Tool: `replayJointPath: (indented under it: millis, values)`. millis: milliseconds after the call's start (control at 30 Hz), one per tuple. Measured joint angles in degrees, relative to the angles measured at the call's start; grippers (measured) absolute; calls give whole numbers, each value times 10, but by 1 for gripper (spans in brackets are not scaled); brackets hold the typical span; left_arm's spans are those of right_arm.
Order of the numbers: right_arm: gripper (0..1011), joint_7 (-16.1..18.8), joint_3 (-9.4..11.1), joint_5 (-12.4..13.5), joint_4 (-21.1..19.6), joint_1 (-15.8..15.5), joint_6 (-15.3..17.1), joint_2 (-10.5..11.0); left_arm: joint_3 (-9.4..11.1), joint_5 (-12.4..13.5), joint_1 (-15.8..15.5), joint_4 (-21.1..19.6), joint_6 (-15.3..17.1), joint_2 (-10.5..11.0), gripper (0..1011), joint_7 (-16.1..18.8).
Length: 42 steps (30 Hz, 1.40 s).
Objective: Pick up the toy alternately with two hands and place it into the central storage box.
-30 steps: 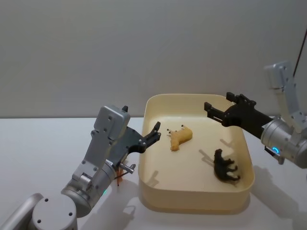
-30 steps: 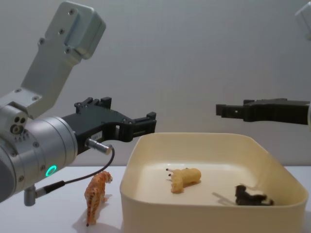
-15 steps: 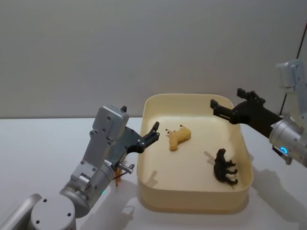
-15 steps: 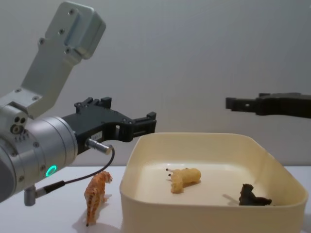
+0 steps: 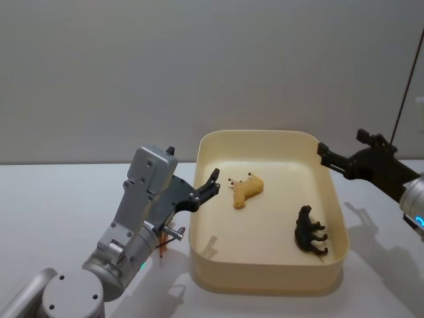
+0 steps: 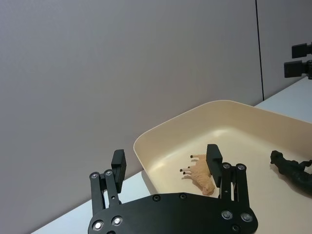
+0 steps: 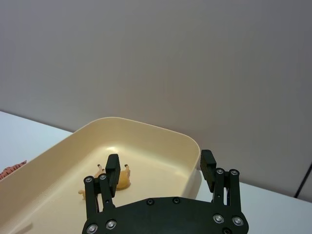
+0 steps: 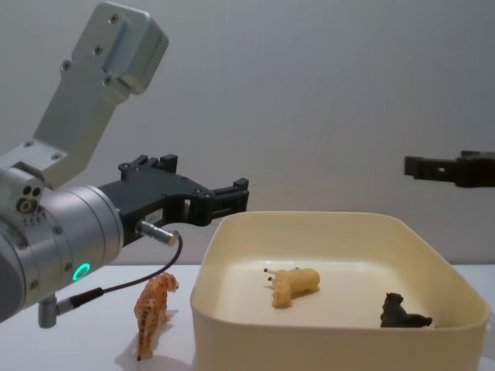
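The cream central storage box (image 5: 265, 281) sits mid-table. Inside it lie a yellow toy animal (image 5: 248, 190) and a black toy animal (image 5: 311, 230). An orange striped tiger toy (image 8: 153, 309) stands on the table just left of the box, below my left arm's cable. My left gripper (image 5: 195, 173) hovers open and empty over the box's left rim; the left wrist view has its fingertips (image 6: 213, 155) framing the yellow toy. My right gripper (image 5: 339, 147) hangs open and empty above the table, just outside the box's right rim.
A grey wall stands behind the white table (image 5: 59, 199). A thin dark cable (image 5: 405, 73) hangs at the far right. My left arm's silver housing (image 8: 100, 85) looms large in the chest view. Bare table lies to either side of the box.
My right gripper has drawn back to the right, from above the box's interior to beyond its right rim. The black toy has settled slightly; the left arm and the other toys have stayed put.
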Motion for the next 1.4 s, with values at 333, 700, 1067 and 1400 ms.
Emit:
replayJointPath:
  millis: [333,700,1067,1400]
  values:
    - [1001,-18,10,12,-29,-31,5,18,0,0,0,0,0,0,1001,0]
    - [1001,-25,15,17,-41,-45,7,25,-2,-6,7,-6,4,4,1001,9]
    - [1001,-29,17,19,-46,-50,8,28,-12,-45,31,-34,49,24,1001,33]
    - [1001,-30,17,19,-49,-53,9,29,-27,-92,51,-53,107,48,1001,35]
